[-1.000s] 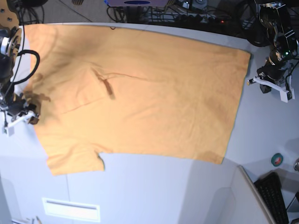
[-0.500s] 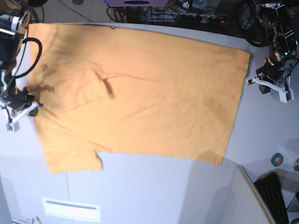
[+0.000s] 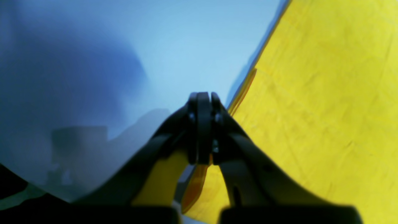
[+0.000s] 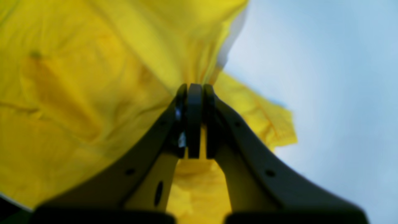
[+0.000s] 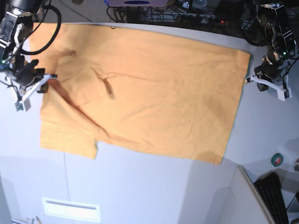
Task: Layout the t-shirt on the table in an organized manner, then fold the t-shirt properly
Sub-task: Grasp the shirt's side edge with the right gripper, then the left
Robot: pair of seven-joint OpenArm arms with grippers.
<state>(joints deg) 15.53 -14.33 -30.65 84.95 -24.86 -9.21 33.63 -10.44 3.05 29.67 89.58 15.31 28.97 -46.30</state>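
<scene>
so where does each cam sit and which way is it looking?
Base: overhead, looking down on the table and spread t-shirt; both arms at the edges.
Left wrist: behind the left hand, shut, beside the shirt's hem.
Right wrist: behind the right hand, pinching bunched fabric.
All three share the t-shirt.

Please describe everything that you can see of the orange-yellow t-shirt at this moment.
The t-shirt is a plain orange-yellow shirt of thin, soft-looking cloth, spread mostly flat on the white table. One short sleeve lies toward the near edge. Faint creases cross the upper chest area. The right tool is shut on the cloth at the shirt's edge, raising a ridge there. The left tool, also shut, sits at the opposite edge; the left wrist view does not show clearly whether it pinches the hem.
</scene>
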